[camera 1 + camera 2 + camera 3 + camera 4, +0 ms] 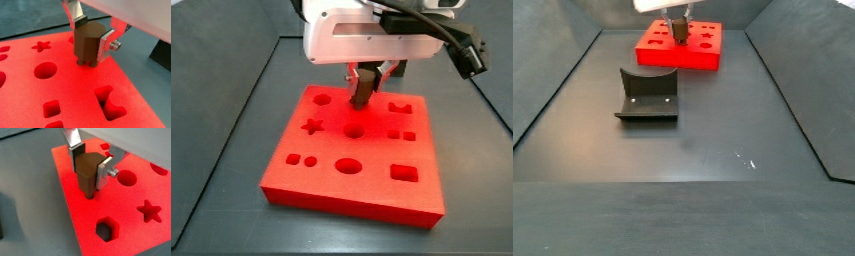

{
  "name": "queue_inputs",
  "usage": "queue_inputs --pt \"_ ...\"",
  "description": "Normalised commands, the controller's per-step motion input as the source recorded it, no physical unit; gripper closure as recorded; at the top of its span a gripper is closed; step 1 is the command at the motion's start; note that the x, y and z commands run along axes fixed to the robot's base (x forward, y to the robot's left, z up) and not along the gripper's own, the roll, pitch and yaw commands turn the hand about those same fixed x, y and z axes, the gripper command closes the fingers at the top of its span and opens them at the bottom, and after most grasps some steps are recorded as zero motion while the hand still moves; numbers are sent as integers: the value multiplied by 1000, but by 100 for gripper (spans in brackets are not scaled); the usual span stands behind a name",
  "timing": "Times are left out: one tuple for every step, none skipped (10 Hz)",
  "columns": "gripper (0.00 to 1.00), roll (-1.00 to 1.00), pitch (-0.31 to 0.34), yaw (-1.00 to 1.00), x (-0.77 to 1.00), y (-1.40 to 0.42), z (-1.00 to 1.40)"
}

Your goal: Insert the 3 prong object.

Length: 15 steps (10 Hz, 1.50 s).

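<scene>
My gripper [92,41] is shut on the 3 prong object [84,45], a dark-brown upright piece held between the silver fingers [105,44]. Its prongs [87,63] point down and touch the top of the red board [73,95] near one edge. I cannot tell whether they have entered holes. Both wrist views show this grip, with the piece [83,169] in the gripper [91,167] over the board [80,213]. In a side view the gripper [366,88] hangs over the back middle of the board [372,185]. It also shows at the far end [680,27].
The red board has shaped holes: a star [41,46], a round hole [45,71], a hexagon [105,229] and a square [405,172]. The dark fixture [647,96] stands on the grey floor in front of the board [680,55]. Dark walls line the floor.
</scene>
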Motion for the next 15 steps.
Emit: queue_inputs --pt "100 0 0 0 77 0 -1000" --pt "100 0 13 0 0 0 -1000" --pt "100 0 51 0 0 0 -1000" --pt "100 67 109 0 0 0 -900" --pt "100 56 90 0 0 0 -520" --pt "100 -6 136 0 0 0 -200" --pt "100 -17 217 0 -89 0 -534" --pt "100 0 306 -106 -140 0 -540" --pt "100 0 363 -211 -177 49 -423" --pt "100 0 426 -340 -234 120 -323" --pt "100 0 443 -383 -254 134 -300" --pt "100 0 443 -363 -240 100 -297" --pt "100 0 343 -157 -94 0 -491" --pt "100 -11 69 0 0 0 0" --pt "100 -7 0 0 0 0 0"
